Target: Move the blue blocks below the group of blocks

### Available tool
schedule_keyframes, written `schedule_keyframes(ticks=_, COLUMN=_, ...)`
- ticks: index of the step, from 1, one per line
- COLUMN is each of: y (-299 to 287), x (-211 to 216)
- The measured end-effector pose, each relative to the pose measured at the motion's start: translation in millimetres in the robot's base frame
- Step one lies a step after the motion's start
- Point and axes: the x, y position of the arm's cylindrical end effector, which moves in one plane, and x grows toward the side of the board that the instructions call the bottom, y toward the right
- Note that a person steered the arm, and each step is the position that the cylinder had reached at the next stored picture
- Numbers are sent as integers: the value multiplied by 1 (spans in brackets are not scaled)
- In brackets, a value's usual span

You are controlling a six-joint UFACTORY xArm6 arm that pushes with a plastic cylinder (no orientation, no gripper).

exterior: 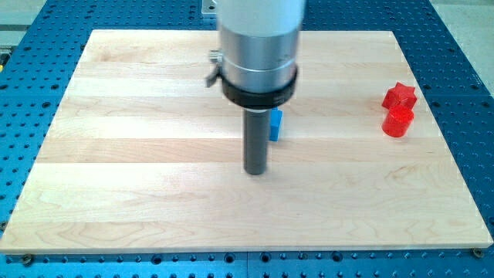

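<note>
A small blue block (275, 124), partly hidden behind the dark rod, sits mid-desk. My tip (255, 171) rests just below-left of it; this tool grasps nothing. Two red blocks (398, 110) touch near the wooden desk's (139, 193) right edge.

Three blocks show on the tabletop (139, 185) in all: one blue and two red.

Blue: one. The blue block (275, 124) shows only as a narrow sliver near the middle, mostly hidden behind the rod, so its shape cannot be made out. A second blue block may sit behind the arm, but none can be seen, so the visible count stands at one.

Red: two. The upper red block (400, 96) looks star-like, and the lower red block (397, 122) looks rounded, like a short cylinder. They touch each other near the view's right edge.

Rods: one, ending in my tip (255, 172).

Tabletops: one wooden board.
</note>
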Motion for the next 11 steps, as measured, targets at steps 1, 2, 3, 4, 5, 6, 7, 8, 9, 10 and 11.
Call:
schedule_keyframes(ticks=1, y=-3, x=-32)
schedule_keyframes(ticks=2, y=-32, x=-54)
schedule_keyframes(ticks=3, y=-50, x=-91)
schedule_keyframes(ticks=4, y=-58, x=-102)
schedule_keyframes(ticks=5, y=-55, x=-65)
schedule_keyframes(ticks=6, y=-1, x=-25)
schedule_keyframes(ticks=7, y=41, x=-24)
schedule_keyframes(ticks=8, y=42, x=-25)
schedule_keyframes(ticks=9, y=42, x=-42)
schedule_keyframes(ticks=10, y=38, x=-57)
schedule_keyframes(ticks=11, y=38, x=-57)
